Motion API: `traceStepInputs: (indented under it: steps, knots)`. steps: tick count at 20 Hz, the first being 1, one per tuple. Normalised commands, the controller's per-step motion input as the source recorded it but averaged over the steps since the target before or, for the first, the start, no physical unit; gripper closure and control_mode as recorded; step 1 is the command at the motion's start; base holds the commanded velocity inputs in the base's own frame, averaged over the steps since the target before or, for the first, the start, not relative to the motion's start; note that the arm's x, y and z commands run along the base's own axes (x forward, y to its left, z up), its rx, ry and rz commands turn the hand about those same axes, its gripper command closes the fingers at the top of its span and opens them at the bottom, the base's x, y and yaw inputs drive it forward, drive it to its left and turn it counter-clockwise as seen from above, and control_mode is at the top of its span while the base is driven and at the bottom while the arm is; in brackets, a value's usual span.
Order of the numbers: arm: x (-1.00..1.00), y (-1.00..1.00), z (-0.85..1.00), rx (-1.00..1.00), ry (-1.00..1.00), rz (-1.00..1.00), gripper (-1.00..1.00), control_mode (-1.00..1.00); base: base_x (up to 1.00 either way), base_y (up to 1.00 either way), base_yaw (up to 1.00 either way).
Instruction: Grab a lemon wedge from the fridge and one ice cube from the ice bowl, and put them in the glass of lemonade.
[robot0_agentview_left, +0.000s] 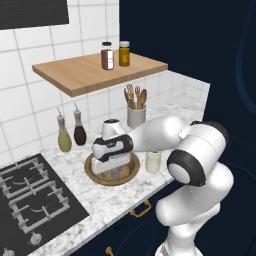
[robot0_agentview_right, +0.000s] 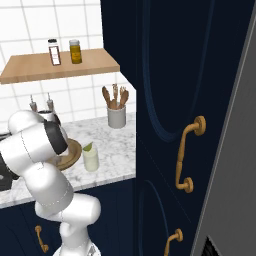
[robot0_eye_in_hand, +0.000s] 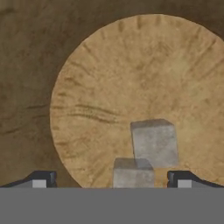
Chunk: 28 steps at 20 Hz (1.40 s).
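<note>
The gripper (robot0_eye_in_hand: 112, 180) hangs low over the ice bowl (robot0_agentview_left: 95, 176) on the worktop (robot0_agentview_left: 100, 200), and its two fingers stand wide apart with nothing between them. In the hand view two grey ice cubes sit on the light wooden floor of the bowl. The near ice cube (robot0_eye_in_hand: 133, 172) lies right between the finger tips, and the far ice cube (robot0_eye_in_hand: 155, 142) touches it or sits just behind it, a bit to one side.

The glass of lemonade (robot0_agentview_left: 153, 161) stands on the worktop just beside the bowl. In the right base view a small yellow-green lemon wedge (robot0_agentview_right: 88, 147) seems to sit at the top of the glass, so that part looks done. The ice is the part left, I think.

What could go wrong: the two cubes are so close that the fingers might pinch both, or bump the far one and push it around the bowl. The task wants one cube. Ice looks smooth, so a cube could slip out if the fingers close on a corner. The glass is near, so a wide swing of the arm could knock it over and spill it
</note>
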Motion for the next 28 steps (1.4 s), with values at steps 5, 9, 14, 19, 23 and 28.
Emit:
traceStepInputs:
  steps: [5, 9, 14, 19, 23, 28]
  knots:
    - [0.27, -0.05, -0.07, 0.0, 0.0, 0.0, -1.0, -1.0, 0.0, 0.0, 0.0]
    - [0.17, 0.0, -0.25, 0.0, 0.0, 0.0, -1.0, -1.0, 0.0, 0.0, 0.0]
    - [-0.05, 0.0, -0.17, 0.0, 0.0, 0.0, -1.0, -1.0, 0.0, 0.0, 0.0]
    - [0.09, 0.0, 0.0, 0.0, 0.0, 0.0, -1.0, -1.0, 0.0, 0.0, 0.0]
    - [0.11, 0.0, -0.03, 0.0, 0.0, 0.0, -1.0, -1.0, 0.0, 0.0, 0.0]
    - [0.08, 0.0, -0.04, 0.0, 0.0, 0.0, -1.0, -1.0, 0.0, 0.0, 0.0]
